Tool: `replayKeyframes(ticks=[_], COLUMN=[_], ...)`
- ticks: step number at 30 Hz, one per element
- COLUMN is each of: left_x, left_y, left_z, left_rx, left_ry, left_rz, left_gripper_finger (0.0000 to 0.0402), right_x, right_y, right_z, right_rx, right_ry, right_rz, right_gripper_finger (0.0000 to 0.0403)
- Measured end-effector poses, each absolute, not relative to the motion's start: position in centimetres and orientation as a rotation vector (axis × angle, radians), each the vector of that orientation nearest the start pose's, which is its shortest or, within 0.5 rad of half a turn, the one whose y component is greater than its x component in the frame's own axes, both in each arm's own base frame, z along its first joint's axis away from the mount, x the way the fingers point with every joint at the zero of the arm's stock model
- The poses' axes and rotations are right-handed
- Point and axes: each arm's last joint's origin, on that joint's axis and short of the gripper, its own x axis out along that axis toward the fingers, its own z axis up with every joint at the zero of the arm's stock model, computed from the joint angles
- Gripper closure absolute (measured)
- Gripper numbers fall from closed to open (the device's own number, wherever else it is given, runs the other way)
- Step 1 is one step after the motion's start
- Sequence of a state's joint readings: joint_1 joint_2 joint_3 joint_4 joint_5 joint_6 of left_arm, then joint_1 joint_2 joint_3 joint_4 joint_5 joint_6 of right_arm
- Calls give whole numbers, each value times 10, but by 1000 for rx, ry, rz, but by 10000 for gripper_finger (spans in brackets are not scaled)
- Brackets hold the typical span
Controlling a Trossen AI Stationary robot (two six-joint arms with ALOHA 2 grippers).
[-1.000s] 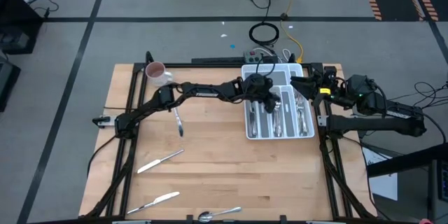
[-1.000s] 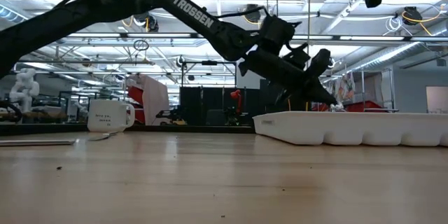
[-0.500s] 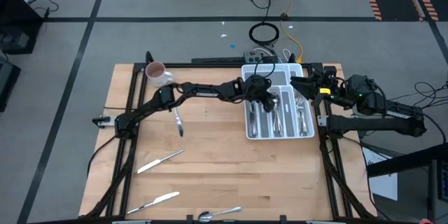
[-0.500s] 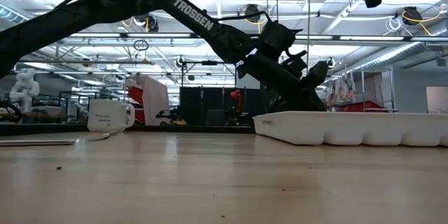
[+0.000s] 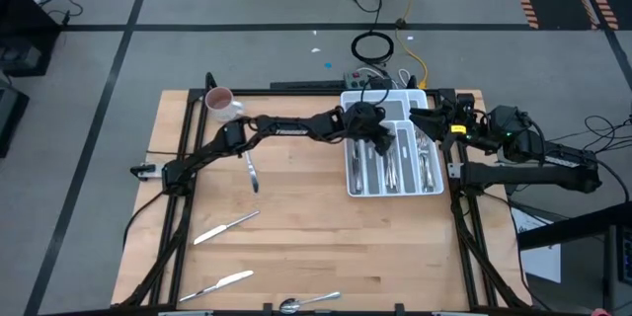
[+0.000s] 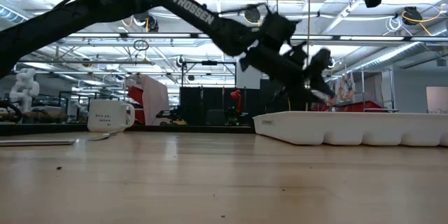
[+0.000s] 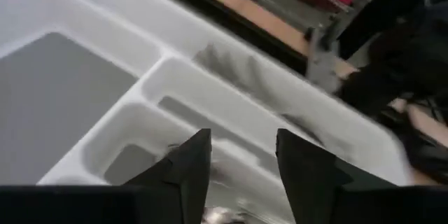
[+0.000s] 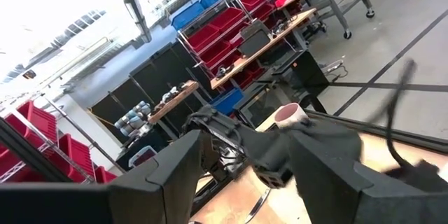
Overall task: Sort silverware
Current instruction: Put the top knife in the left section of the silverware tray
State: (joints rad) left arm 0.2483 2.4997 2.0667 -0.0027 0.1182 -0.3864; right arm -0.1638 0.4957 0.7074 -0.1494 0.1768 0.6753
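1. Left gripper (image 5: 383, 139) sits over the white cutlery tray (image 5: 432, 189), above its middle slot; fingers (image 7: 190, 166) apart, nothing between them.
2. In the left wrist view the tray (image 7: 84, 35) compartments lie just below the fingers; a blurred shiny piece shows in one slot, type unclear.
3. In the low view the left gripper (image 6: 323, 77) hangs just above the tray (image 6: 350, 127) rim, not touching it.
4. Right gripper (image 5: 417, 115) waits off the tray's far right corner, near the desk's far right edge; fingers (image 8: 168, 175) half open, holding nothing.
5. Silverware in the tray (image 5: 403, 163): several pieces lying along the slots.
6. Loose silverware on the desk (image 5: 316, 227): one piece (image 5: 251, 172) left of centre beside the left arm, a knife (image 5: 225, 226) toward the near left, another knife (image 5: 217, 285) near the near left corner, a spoon (image 5: 308, 302) at the near edge.
7. Mug (image 5: 221, 105) stands near the desk's far left corner; it also shows in the low view (image 6: 110, 115), upright.
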Motion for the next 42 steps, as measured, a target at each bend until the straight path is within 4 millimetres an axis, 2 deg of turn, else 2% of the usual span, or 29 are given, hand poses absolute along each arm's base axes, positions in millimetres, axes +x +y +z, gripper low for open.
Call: replayKeyframes(ticks=[3, 7, 11, 15, 18, 22, 24, 28, 30, 33, 39, 42], left_x=[549, 531, 489, 438, 407, 371, 363, 346, 334, 320, 279, 264], left_y=[128, 114, 96, 86, 90, 108, 118, 122, 121, 119, 114, 110], left_z=[210, 265, 319, 349, 352, 356, 350, 339, 327, 298, 255, 244], left_rx=[-441, -355, -195, -97, -104, -291, -335, -469, -502, -556, -792, -930], left_ry=[388, 483, 654, 904, 1105, 1251, 1252, 1230, 1260, 1286, 1174, 1090], left_rz=[181, 150, 126, 198, 321, 701, 874, 1020, 1092, 1201, 1341, 1408], left_gripper_finger=[234, 233, 233, 233, 233, 233, 233, 233, 233, 233, 233, 233], right_x=[108, 108, 108, 108, 108, 108, 108, 108, 108, 108, 108, 108], right_y=[-23, -22, -22, -21, -21, -21, -21, -21, -21, -20, -21, -21], right_z=[345, 346, 346, 344, 344, 344, 343, 342, 341, 340, 340, 340], right_rx=[664, 662, 644, 633, 616, 599, 590, 585, 585, 585, 574, 556], right_ry=[-175, -179, -172, -152, -145, -137, -132, -120, -105, -94, -94, -90], right_rz=[-306, -299, -285, -274, -277, -279, -281, -280, -267, -268, -271, -273], right_gripper_finger=[195, 195, 195, 195, 195, 195, 195, 195, 195, 195, 195, 195])
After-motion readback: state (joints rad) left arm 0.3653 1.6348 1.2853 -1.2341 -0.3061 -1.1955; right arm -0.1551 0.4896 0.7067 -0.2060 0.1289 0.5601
